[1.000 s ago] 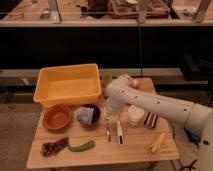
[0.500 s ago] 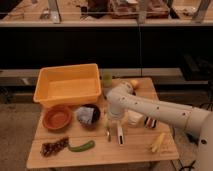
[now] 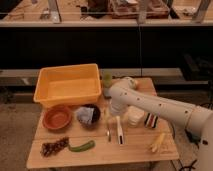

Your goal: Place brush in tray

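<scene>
- Tool hovers mid-frame, right above brush lying on counter; its spread I cannot tell.
- Tray waits upper left, so grasping comes first, I reckon.

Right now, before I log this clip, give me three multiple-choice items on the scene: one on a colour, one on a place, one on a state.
1. What colour is the tray?
A. blue
B. yellow
C. white

2. Where is the gripper?
A. over the tray
B. low over the middle of the table, at the far end of the brush
C. at the table's front left corner

3. How is the brush placed?
A. lying flat on the table beside the fork
B. held up in the air
C. inside the tray

Answers:
1 B: the tub's walls and floor are plainly yellow.
2 B: the arm bends down and ends just behind the brush.
3 A: it lies along the wood, next to the fork and outside the tray.
</scene>
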`<state>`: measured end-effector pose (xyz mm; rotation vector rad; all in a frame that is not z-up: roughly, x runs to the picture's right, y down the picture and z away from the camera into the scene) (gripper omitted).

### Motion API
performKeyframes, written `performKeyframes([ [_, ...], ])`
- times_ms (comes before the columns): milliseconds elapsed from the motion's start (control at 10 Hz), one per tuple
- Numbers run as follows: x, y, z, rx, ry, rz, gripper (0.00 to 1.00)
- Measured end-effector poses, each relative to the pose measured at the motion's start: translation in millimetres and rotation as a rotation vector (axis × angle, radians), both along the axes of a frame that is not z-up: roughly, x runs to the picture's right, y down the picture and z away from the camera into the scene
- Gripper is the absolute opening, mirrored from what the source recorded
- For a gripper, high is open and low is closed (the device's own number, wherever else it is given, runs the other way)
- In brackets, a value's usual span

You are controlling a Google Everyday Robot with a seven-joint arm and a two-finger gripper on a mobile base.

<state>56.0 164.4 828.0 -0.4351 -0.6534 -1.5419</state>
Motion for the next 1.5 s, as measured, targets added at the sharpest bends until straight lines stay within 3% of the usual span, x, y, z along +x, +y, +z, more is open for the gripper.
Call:
performKeyframes([
  [400, 17, 4, 20.2, 0.015, 0.03, -0.017, 0.58],
  [800, 4, 25, 28.0, 0.005, -0.012, -0.062, 0.57],
  [1100, 3, 33, 28.1, 0.006, -0.031, -0.07, 0.31],
  [1300, 1, 35, 27.8, -0.001, -0.04, -0.065, 0.28],
  [1500, -1, 36, 27.7, -0.012, -0.055, -0.055, 0.06],
])
